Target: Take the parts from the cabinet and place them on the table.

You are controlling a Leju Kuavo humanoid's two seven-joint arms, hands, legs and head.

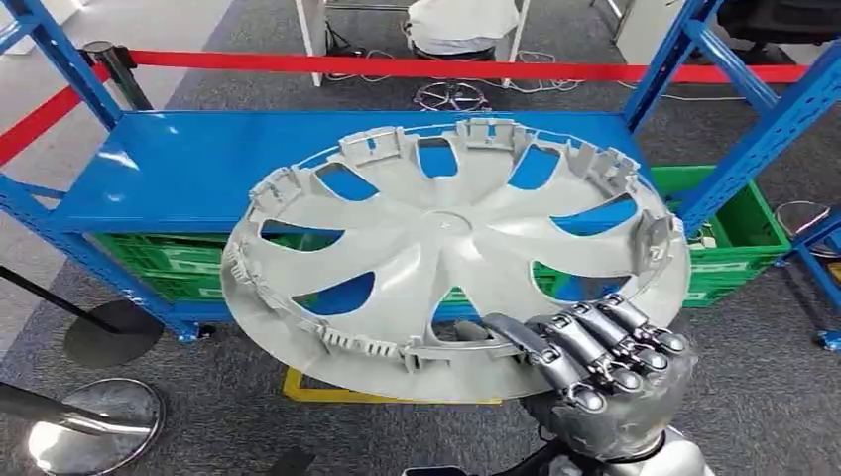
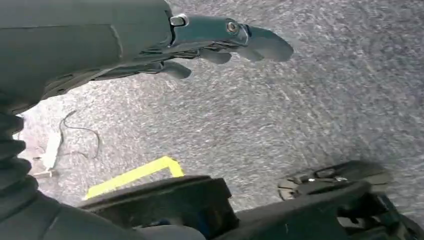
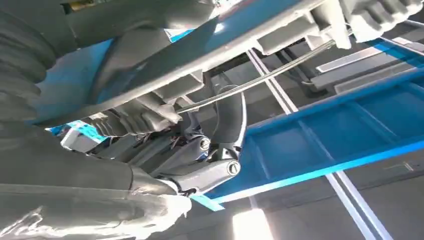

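green crates (image 1: pixel 734 228) partly hidden behind wheel cover (image 1: pixel 446 248), shelf (image 1: pixel 179 164) edges cropped

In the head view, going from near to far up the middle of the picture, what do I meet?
Right hand gripping the rim → large grey plastic wheel cover → bare blue metal shelf top → red barrier tape → white-legged furniture on the grey carpet.

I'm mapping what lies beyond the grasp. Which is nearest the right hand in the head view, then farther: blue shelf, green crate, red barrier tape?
1. Green crate, just beyond the right hand, under the shelf.
2. Blue shelf, behind the wheel cover.
3. Red barrier tape, along the back.
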